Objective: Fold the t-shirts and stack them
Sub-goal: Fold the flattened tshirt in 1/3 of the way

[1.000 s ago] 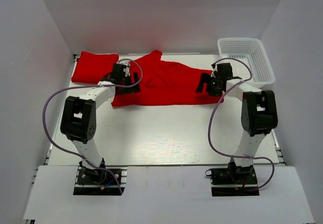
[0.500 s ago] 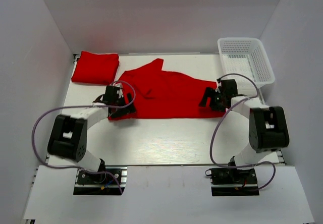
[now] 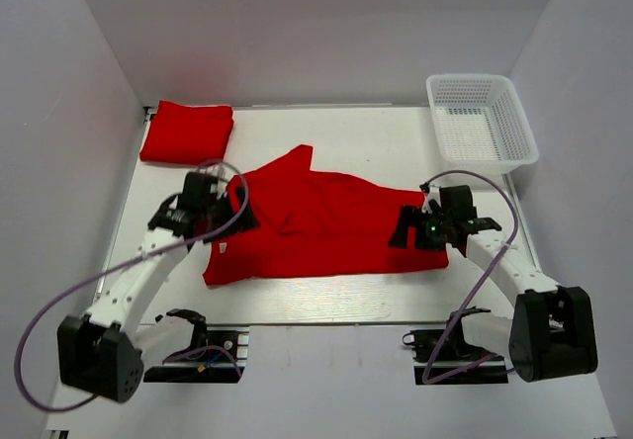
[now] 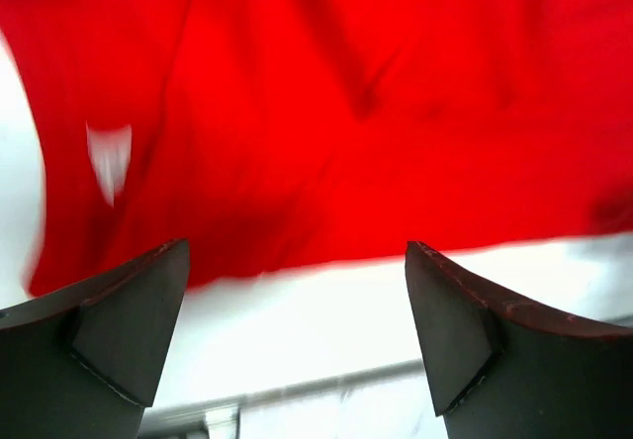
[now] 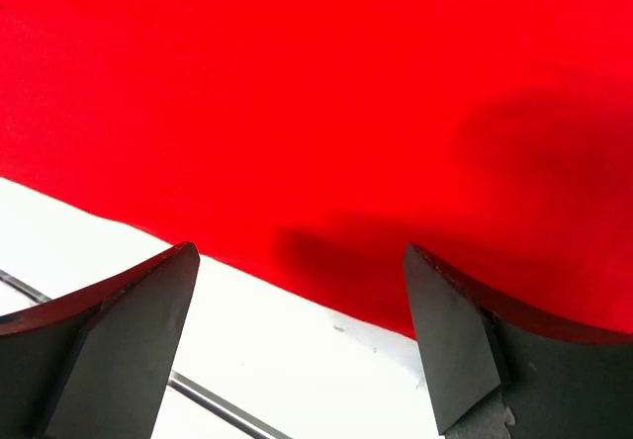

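Note:
A bright red t-shirt (image 3: 316,226) lies spread out and rumpled across the middle of the table. A second red t-shirt (image 3: 188,132) lies folded at the back left corner. My left gripper (image 3: 226,223) is over the spread shirt's left end, open and empty. In the left wrist view the shirt (image 4: 346,113) fills the upper part, with its white tag (image 4: 109,157) at the left, and my left gripper (image 4: 297,251) has its jaws wide apart. My right gripper (image 3: 404,235) is over the shirt's right end. In the right wrist view it (image 5: 300,253) is open above the shirt's hem (image 5: 326,113).
A white plastic mesh basket (image 3: 482,121) stands at the back right. White walls close in the table on three sides. Bare white table (image 3: 326,296) shows between the shirt's near hem and the front edge.
Both arms have drawn back toward the near edge. The spread shirt has slid nearer with them, away from the folded shirt, which now lies uncovered.

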Available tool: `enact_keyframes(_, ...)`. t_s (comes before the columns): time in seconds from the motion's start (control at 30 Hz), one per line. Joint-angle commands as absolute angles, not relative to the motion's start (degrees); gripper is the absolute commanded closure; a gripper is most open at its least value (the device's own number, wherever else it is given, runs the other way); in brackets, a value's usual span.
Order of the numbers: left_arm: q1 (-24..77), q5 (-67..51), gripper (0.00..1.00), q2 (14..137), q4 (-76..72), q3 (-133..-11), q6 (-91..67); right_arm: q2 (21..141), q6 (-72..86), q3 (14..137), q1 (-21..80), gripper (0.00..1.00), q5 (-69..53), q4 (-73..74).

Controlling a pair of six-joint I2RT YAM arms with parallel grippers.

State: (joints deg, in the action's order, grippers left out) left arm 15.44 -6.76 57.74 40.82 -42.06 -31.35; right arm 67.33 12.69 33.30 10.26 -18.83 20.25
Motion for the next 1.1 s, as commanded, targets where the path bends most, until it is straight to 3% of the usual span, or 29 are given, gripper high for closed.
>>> enact_keyframes(0.0, 17.21, -3.16, 0.0, 66.86, 38.34, -52.98, -23.66, 64.69, 10.11, 38.31, 10.46, 0.1, -21.18, 19.78)
enact_keyframes(0.17, 23.72, -0.37, 0.0, 83.2, 37.87, -66.16, -15.14, 64.07, 11.07, 39.29, 10.11, 0.1, -18.03, 18.72)
enact_keyframes(0.3, 31.88, 9.82, 0.0, 94.54, 43.74, -74.77, -9.5, 65.21, 11.78, 39.02, 10.11, 0.1, -14.95, 18.37)
enact_keyframes(0.5, 39.11, 17.39, 0.0, 100.1, 39.55, -73.39, 1.49, 65.92, 12.74, 38.14, 9.93, 0.1, -12.66, 18.19)
enact_keyframes(0.73, 42.09, 29.78, 0.0, 105.64, 39.91, -73.92, 0.0, 66.88, 13.1, 38.14, 9.93, 0.1, -11.42, 18.54)
enact_keyframes(1.07, 42.1, 25.85, 0.0, 102.66, 33.14, -72.08, -0.26, 68.38, 12.92, 38.41, 9.93, 0.1, -11.95, 18.63)
